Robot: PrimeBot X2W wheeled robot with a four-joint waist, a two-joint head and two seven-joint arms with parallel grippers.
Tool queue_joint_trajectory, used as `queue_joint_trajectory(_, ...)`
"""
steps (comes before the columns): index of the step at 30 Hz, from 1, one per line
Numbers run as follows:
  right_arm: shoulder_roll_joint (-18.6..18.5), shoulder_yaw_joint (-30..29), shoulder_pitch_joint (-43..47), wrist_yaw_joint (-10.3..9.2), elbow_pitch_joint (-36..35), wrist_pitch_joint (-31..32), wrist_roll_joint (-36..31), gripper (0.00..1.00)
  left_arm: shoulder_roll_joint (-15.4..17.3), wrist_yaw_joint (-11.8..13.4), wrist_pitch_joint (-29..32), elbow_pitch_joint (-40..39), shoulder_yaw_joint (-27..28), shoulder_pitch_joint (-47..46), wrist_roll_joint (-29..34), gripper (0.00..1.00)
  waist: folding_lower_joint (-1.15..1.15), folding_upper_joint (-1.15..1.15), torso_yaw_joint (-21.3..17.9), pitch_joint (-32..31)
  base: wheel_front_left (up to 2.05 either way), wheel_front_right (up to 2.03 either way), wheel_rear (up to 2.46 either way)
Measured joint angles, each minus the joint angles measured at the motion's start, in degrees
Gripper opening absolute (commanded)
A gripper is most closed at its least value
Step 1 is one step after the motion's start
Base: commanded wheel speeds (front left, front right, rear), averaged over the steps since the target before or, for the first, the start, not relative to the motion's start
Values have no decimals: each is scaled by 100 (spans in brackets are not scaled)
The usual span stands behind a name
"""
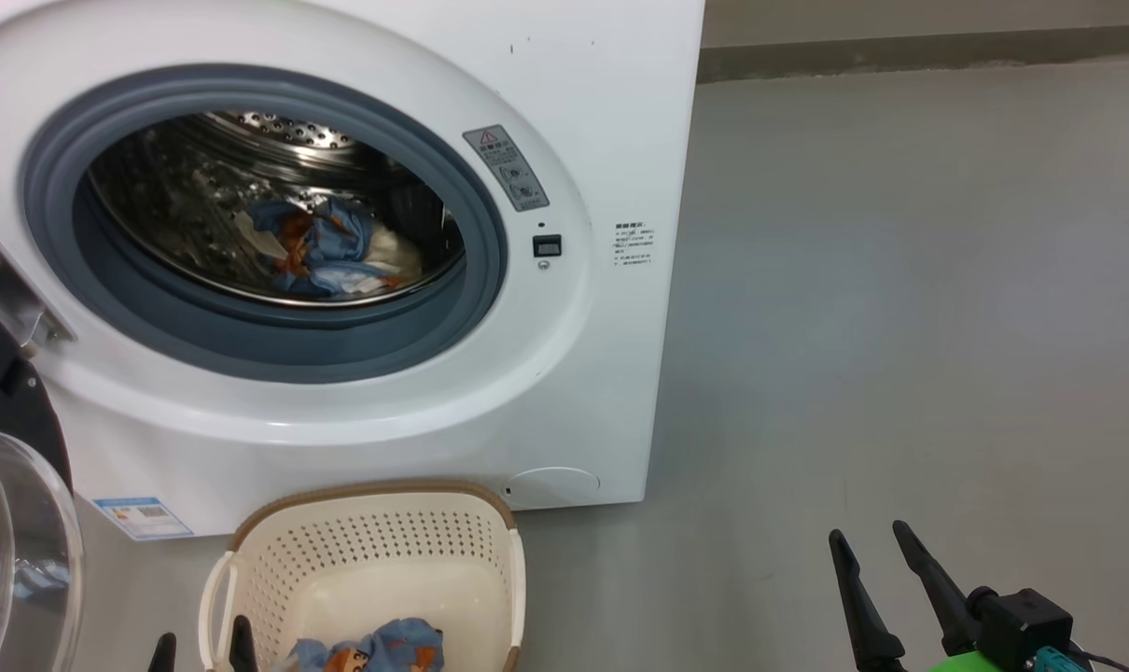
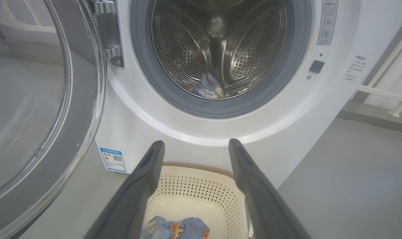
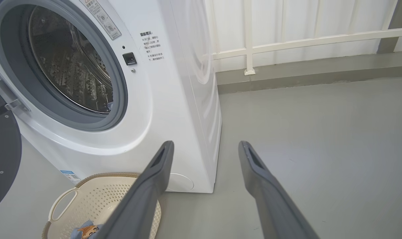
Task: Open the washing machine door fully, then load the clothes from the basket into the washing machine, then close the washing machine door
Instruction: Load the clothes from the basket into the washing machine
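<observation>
Evidently poised to pick, the left claw (image 2: 197,146) hovers released over the cream-white perforated plastic basket (image 2: 187,186) holding light-blue printed clothes (image 2: 179,229); others sit in the white washing machine (image 1: 602,112), whose round black-rimmed door (image 2: 84,109) stands open left, clearing its mouth. The right claw (image 3: 206,146) hangs released.

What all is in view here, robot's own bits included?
washing machine: one, white, on the grey floor
washing machine door: one, black-rimmed glass, swung open to the left
drum: one, steel, inside the machine
basket: one, cream with brown rim, on the floor before the machine
clothes: two heaps, light blue and orange, one in the drum, one in the basket
railing: one, white, beyond the machine
left claw: one, dark, open, by the basket
right claw: one, dark, open, over the floor
</observation>
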Motion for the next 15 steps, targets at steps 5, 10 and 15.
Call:
queue_joint_trajectory(5, 0, 8, -3, 0, -12, 0, 1, 100, 1, -1, 0, -20, 4, -3, 0, 100, 0, 0, 13, 102, 0, 0, 0)
queue_joint_trajectory(10, 0, 37, -24, 0, -31, 0, 2, 100, 2, -26, 0, 187, -2, -57, -2, 100, 0, 0, 5, 248, 0, 0, 0)
queue_joint_trajectory(15, -1, 137, -247, 0, -35, 0, 18, 100, 3, -199, 0, 907, -193, -641, -83, 100, 0, 0, -17, 553, 0, 0, 0)
